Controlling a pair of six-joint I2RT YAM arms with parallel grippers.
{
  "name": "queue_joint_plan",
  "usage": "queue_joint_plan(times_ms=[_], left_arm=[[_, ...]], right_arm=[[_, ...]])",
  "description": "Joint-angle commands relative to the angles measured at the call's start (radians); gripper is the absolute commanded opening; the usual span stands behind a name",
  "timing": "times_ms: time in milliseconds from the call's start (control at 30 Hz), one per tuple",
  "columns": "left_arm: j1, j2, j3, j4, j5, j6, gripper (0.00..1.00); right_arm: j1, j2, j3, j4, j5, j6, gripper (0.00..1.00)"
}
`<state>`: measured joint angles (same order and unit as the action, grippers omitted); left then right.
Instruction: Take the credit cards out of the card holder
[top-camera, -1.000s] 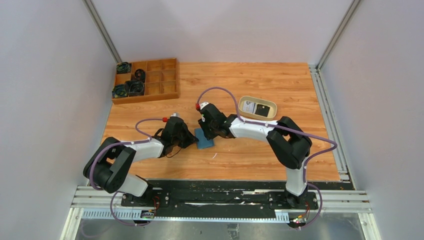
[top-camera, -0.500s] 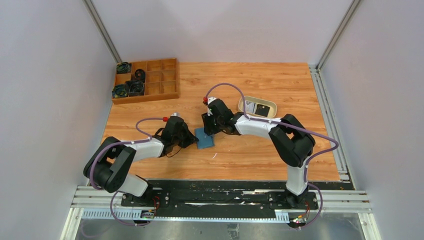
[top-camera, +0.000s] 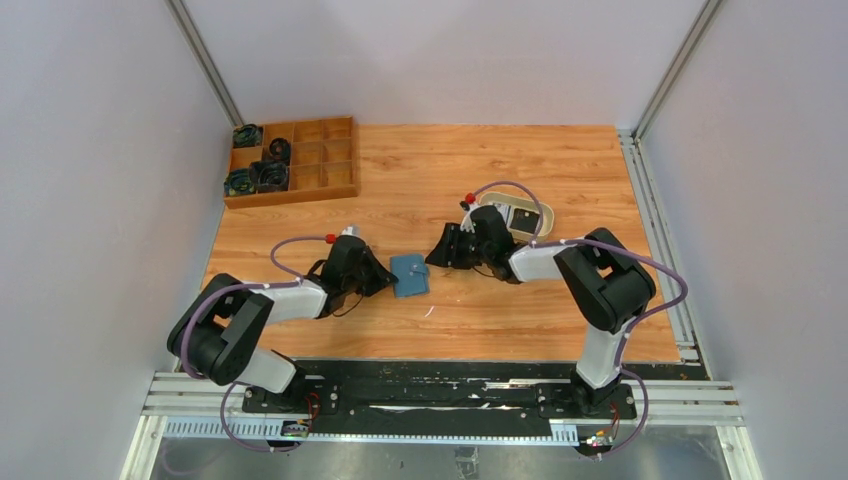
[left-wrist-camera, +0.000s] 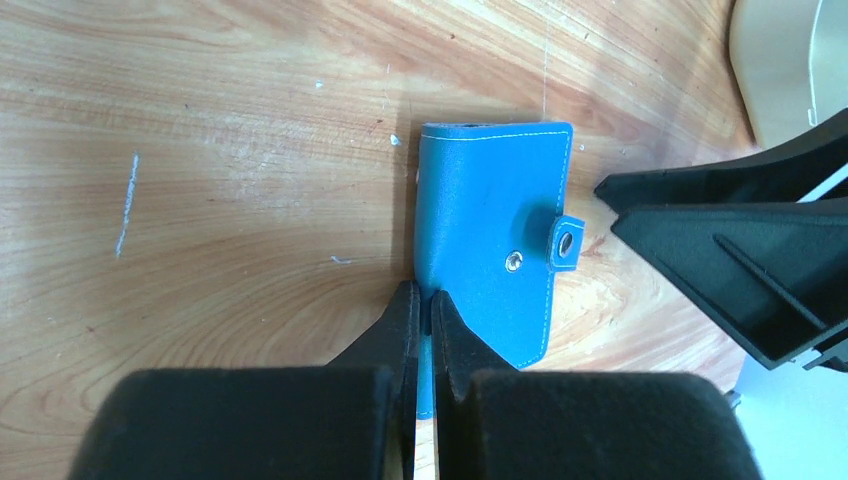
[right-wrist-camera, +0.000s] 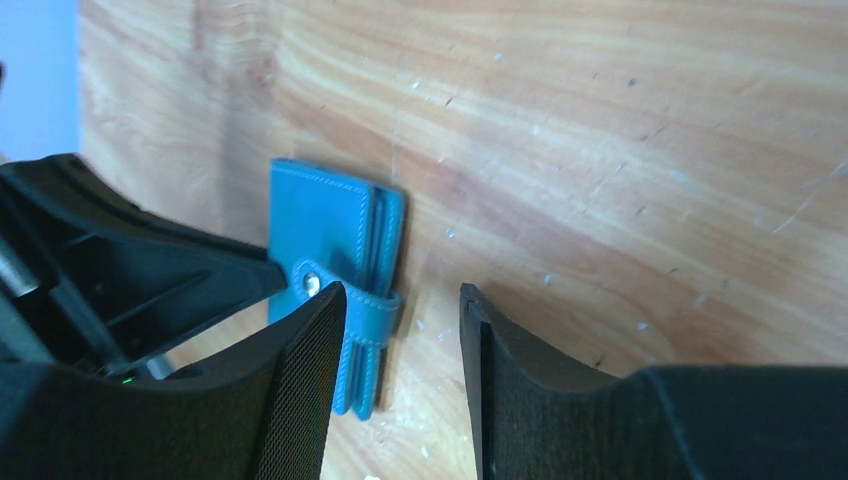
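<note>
The teal-blue card holder (top-camera: 411, 274) lies folded on the wooden table, its snap strap wrapped round its right edge. My left gripper (top-camera: 386, 276) is shut on the holder's left edge; the left wrist view shows its fingertips (left-wrist-camera: 425, 310) pinching the blue cover (left-wrist-camera: 490, 240). My right gripper (top-camera: 438, 256) is open and empty, just right of the holder and apart from it. In the right wrist view the holder (right-wrist-camera: 330, 235) lies ahead of the open right gripper (right-wrist-camera: 402, 310). A dark card (top-camera: 526, 222) lies in the cream oval tray (top-camera: 545, 212).
A wooden compartment box (top-camera: 320, 160) with black round parts stands at the back left. The cream tray sits right behind my right wrist. Metal rails run along the table's right edge (top-camera: 655, 230) and near edge.
My right gripper has pulled back to the right, off the card holder and toward the cream tray. The left gripper and the holder have stayed in place.
</note>
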<state>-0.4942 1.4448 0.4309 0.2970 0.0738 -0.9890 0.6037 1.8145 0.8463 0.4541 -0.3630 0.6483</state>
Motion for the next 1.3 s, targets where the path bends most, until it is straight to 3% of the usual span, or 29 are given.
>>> queue_joint_plan(times_ms=[0, 300, 1267], left_arm=[[0.007, 0.053, -0.055, -0.045, -0.023, 0.058, 0.00], [0.040, 0.099, -0.096, 0.011, -0.018, 0.052, 0.00], [0.040, 0.221, -0.093, 0.091, 0.034, 0.078, 0.00]], right_arm=[[-0.032, 0.046, -0.084, 0.282, -0.157, 0.199, 0.50], [-0.050, 0.182, -0.200, 0.653, -0.232, 0.463, 0.50], [-0.050, 0.342, -0.085, 0.758, -0.223, 0.582, 0.47]])
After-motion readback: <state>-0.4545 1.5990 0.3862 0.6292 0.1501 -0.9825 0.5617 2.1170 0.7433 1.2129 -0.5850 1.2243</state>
